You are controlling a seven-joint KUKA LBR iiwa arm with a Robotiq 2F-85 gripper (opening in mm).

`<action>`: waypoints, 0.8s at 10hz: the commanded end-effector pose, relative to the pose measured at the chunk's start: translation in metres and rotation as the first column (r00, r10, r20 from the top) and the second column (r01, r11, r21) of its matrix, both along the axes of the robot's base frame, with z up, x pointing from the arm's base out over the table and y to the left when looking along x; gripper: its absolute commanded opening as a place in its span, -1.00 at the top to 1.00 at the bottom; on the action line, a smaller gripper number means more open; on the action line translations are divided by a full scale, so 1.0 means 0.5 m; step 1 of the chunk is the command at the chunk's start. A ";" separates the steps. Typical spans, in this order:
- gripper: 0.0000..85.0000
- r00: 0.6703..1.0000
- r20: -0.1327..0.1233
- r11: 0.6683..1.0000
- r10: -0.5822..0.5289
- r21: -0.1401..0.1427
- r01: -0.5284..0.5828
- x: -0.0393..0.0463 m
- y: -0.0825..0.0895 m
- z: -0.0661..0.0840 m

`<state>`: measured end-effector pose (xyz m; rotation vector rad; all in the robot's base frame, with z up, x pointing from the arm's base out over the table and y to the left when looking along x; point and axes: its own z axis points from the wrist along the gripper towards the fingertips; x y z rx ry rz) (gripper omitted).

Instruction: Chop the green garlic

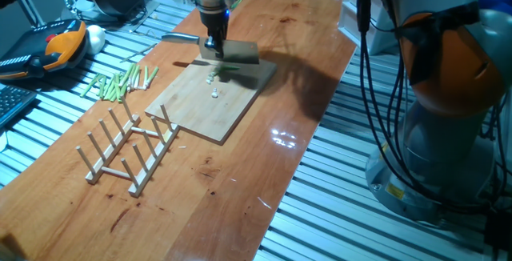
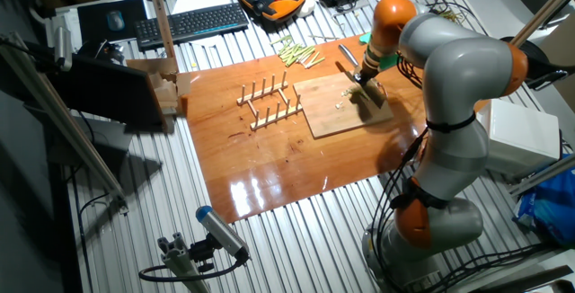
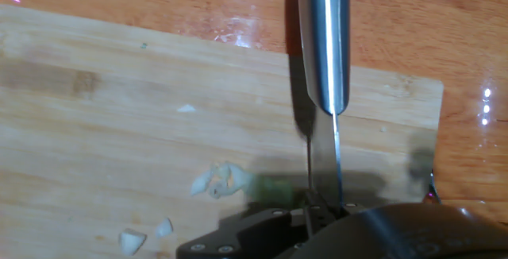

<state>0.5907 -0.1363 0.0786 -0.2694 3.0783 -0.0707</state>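
Note:
A wooden cutting board (image 1: 210, 109) lies on the brown table. On it, the green garlic (image 1: 225, 72) is a short pale-green piece just under the tool, with whitish cut bits (image 1: 214, 94) nearby. My gripper (image 1: 214, 47) is shut on a knife (image 1: 242, 50) whose broad blade is over the board near its far end. In the hand view the blade (image 3: 324, 44) runs edge-on upward, with the garlic (image 3: 270, 186) and its pale chunks (image 3: 216, 182) just left of it. The other fixed view shows the gripper (image 2: 366, 77) over the board (image 2: 334, 118).
A heap of green sticks (image 1: 120, 82) lies left of the board. A wooden peg rack (image 1: 130, 150) stands at the board's near left corner. An orange pendant (image 1: 58, 46) is at far left.

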 end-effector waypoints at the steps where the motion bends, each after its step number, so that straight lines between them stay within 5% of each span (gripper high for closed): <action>1: 1.00 1.000 0.003 1.000 0.005 0.000 -0.005 0.004 -0.004 -0.002; 8: 1.00 1.000 0.020 1.000 -0.001 0.011 0.000 -0.007 0.003 -0.031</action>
